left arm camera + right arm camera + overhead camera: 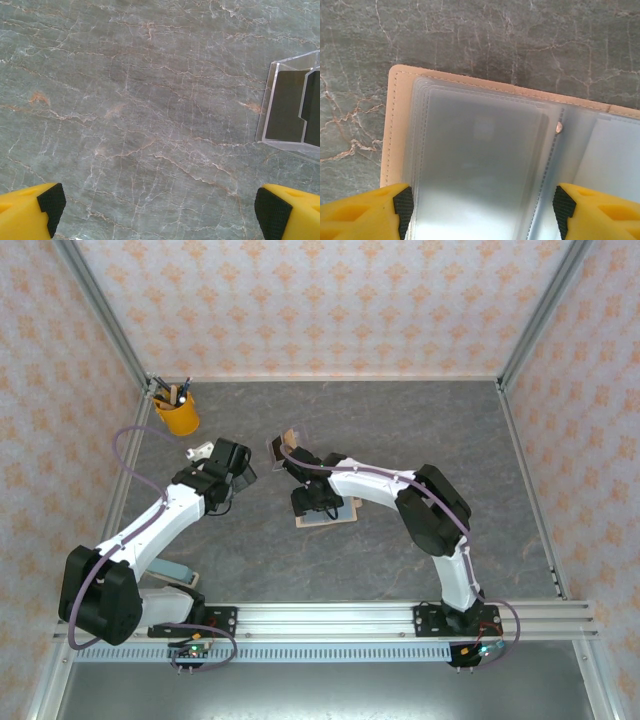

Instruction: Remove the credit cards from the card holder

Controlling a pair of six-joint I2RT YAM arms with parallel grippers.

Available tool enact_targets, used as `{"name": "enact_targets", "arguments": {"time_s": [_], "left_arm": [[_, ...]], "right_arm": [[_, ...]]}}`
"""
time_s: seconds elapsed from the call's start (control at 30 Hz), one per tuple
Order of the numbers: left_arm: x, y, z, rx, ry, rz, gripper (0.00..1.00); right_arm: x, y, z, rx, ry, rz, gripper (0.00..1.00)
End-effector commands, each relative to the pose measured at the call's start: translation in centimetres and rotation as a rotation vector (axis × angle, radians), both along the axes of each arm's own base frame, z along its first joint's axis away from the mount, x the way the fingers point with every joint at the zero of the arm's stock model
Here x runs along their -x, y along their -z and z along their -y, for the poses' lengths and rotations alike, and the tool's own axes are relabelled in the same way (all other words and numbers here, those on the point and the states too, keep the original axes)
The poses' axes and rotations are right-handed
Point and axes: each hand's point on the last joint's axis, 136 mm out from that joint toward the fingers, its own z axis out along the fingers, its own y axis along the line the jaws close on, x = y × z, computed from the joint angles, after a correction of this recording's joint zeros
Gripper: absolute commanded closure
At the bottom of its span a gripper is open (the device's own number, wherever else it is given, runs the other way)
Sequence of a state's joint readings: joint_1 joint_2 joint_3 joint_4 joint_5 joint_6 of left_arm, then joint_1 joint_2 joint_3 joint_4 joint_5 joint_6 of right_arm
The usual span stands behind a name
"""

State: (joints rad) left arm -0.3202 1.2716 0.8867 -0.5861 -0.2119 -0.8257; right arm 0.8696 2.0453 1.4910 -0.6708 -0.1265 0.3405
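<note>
The card holder [485,150] lies open near the middle of the worktop [150,100], tan cover underneath and clear sleeves facing up. The right gripper [481,212] hangs low over it with its jaws apart, one pad at each side of the top sleeve page and nothing clamped between them. That page looks empty; whether any credit cards sit in the sleeves beneath it I cannot tell. Farther off and a little to the left, the acrylic stand [268,102] holds a dark card [286,105]. The left gripper [161,206] hovers just left of the stand over bare worktop, jaws wide apart and empty. The main risk from here lies in the sleeves: they look thin, slick and stacked, so closing pads could pinch plastic instead of a card, or gather several pages at once. Nothing pins the card holder down, so a pull on a tight card could lift or drag the whole thing, or fold it shut. If the left gripper swings right to help, it could knock the light stand and tip the dark card out.
</note>
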Motion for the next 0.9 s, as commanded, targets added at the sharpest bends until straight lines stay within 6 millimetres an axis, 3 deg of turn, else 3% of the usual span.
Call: {"name": "enact_targets", "arguments": {"time_s": [0.0,0.33,0.57,0.87], "left_arm": [[-0.1,0.0,-0.3,-0.001,-0.012,0.016,0.0],[-0.1,0.5,-0.3,-0.004,-0.012,0.0,0.0],[-0.1,1.1,0.1,0.011,0.006,-0.004,0.0],[-0.7,2.0,1.7,0.065,0.071,-0.027,0.0]], "right_arm": [[-0.1,0.0,0.3,0.026,0.018,-0.012,0.24],[0.2,1.5,0.7,0.068,0.016,-0.038,0.25],[0.7,2.5,1.0,0.088,0.003,-0.069,0.34],[0.7,2.2,0.7,0.04,-0.007,-0.075,0.5]]}}
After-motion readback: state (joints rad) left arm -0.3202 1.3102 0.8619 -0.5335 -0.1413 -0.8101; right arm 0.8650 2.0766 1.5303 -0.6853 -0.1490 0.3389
